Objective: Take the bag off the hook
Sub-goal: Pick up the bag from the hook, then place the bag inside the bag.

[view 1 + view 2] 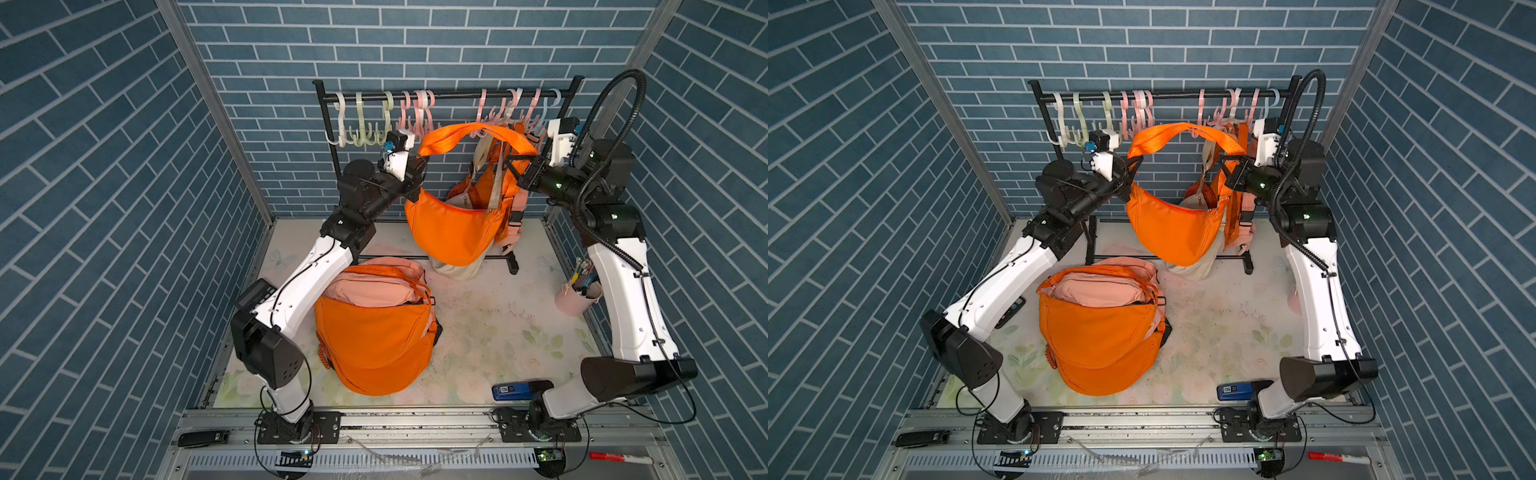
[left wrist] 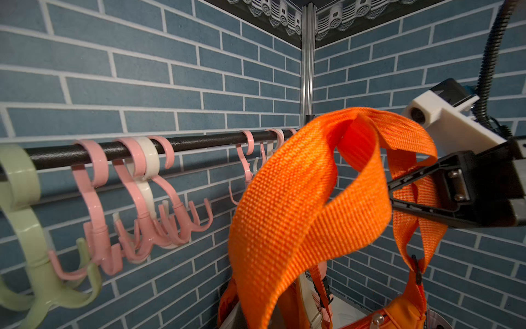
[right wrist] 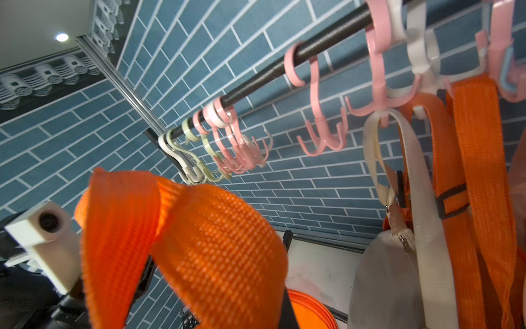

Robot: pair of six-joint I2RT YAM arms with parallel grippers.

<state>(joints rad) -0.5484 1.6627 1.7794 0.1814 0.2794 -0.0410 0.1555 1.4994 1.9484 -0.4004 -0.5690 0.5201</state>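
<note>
One bag [image 1: 453, 224], where?
— Hangs before the rack [image 1: 453, 96], strap [image 1: 453, 133] looks clear of the hooks [image 3: 316, 108]; my left claw [image 1: 419, 163] and right claw [image 1: 508, 163] are both clenched on that strap.
— Next?
— Likely back away, lower onto table [image 1: 490, 324].

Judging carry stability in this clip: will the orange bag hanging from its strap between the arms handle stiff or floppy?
Probably floppy: the orange bag sags into a soft crescent, and its strap folds and twists. Likely light, since the strap alone carries it. It may swing when moved.
</note>
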